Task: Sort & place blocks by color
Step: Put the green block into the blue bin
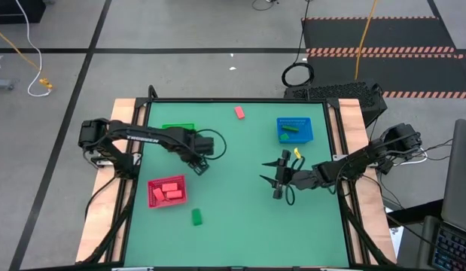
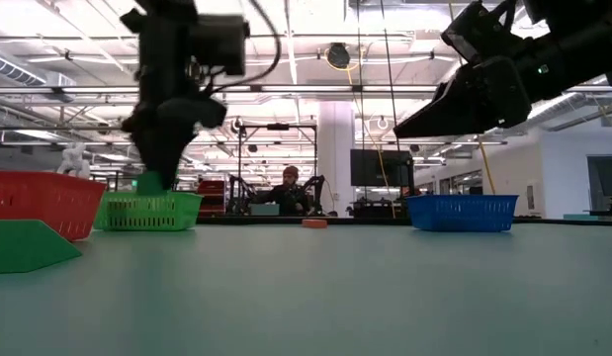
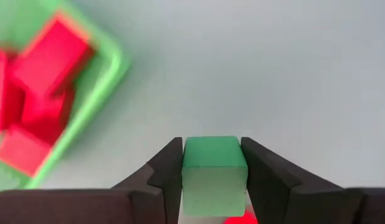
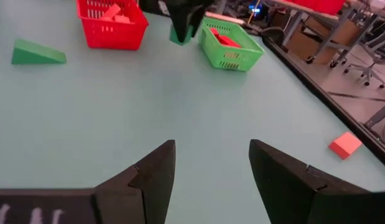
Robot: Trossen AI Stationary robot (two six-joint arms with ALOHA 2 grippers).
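My left gripper (image 1: 200,164) points down between the green tray (image 1: 178,126) and the red tray (image 1: 167,192), shut on a green block (image 3: 214,162). The low view shows that block (image 2: 150,183) in front of the green tray (image 2: 147,210). Red blocks (image 3: 43,93) lie in the green tray, and more red blocks (image 1: 169,190) lie in the red tray. My right gripper (image 1: 275,179) stands open above the table's middle right, with nothing between its fingers (image 4: 152,171). My left gripper pinches the green block by two opposite sides (image 3: 186,165) between its two fingers. The fingers come from above and point down. The block sits level in the hold, lifted clear of the table (image 4: 181,34).
A loose red block (image 1: 239,112) lies near the far edge. A green wedge (image 1: 196,217) lies near the front, right of the red tray. A blue tray (image 1: 295,129) with green pieces stands at the far right. A person (image 2: 289,188) sits in the room beyond.
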